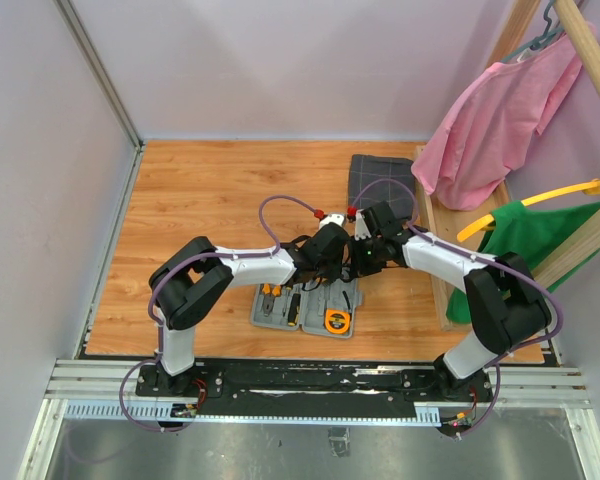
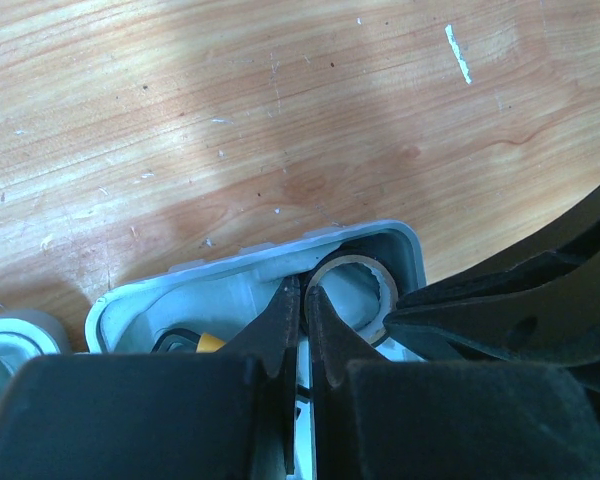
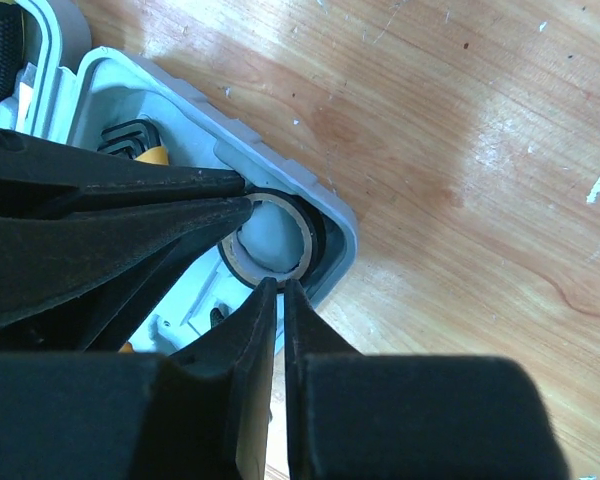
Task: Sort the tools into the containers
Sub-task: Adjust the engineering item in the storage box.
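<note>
Lilac walls enclose the wooden tabletop (image 1: 200,200). Midway along its near edge lies a flat grey plastic hinged tool case (image 1: 310,328), open, holding orange-and-black handled tools (image 1: 292,308) and a small round orange tape measure (image 1: 337,321) whose label is too small to read. At the case's far right corner compartment, the left gripper (image 2: 302,300) and the right gripper (image 3: 278,288) each have their fingers nearly pressed together. Their tips are at the rim of a tan-edged ring (image 3: 304,238) seated there. Whether they pinch it is unclear.

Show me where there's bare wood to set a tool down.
Bare tabletop runs between the left wall and the folded cloth, and left of the tool case. Crowded: the case's corner, where left fingers and right fingers meet.
</note>
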Controlling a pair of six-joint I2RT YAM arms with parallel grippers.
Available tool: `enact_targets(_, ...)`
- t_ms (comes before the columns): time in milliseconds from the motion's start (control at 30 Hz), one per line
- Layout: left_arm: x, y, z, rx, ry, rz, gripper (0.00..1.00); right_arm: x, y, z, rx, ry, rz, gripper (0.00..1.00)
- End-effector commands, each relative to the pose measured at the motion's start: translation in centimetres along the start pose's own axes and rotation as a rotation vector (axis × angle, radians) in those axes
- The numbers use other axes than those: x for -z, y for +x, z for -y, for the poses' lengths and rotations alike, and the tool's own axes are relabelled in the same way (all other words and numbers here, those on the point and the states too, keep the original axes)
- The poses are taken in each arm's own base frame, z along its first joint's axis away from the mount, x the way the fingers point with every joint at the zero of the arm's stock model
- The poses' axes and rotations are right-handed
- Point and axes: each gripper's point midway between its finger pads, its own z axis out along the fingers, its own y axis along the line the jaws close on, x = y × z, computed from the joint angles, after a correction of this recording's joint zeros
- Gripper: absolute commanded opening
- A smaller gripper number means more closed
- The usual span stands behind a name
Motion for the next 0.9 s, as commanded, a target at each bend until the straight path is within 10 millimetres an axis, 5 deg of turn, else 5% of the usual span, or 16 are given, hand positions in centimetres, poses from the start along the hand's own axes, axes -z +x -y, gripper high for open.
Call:
enact_targets(0, -0.4, 3.1, -2.0, -0.038, -0.054, -0.094, 0.00, -0.9, 2.4, 0.1, -0.020, 0.018, -0.076, 0.07)
enact_targets(600, -0.3, 2.9, -1.5, -0.041, -0.025, -0.086, 0.01, -2.3, 7.4, 3.9, -0.052, 0.239, -0.252, 0.05)
enact_targets(867, 1.8, -0.6, -0.3, -0.044, 0.000, 0.007, 0.02, 0.0, 2.4, 0.8, -0.004, 0.113, -0.060, 0.11)
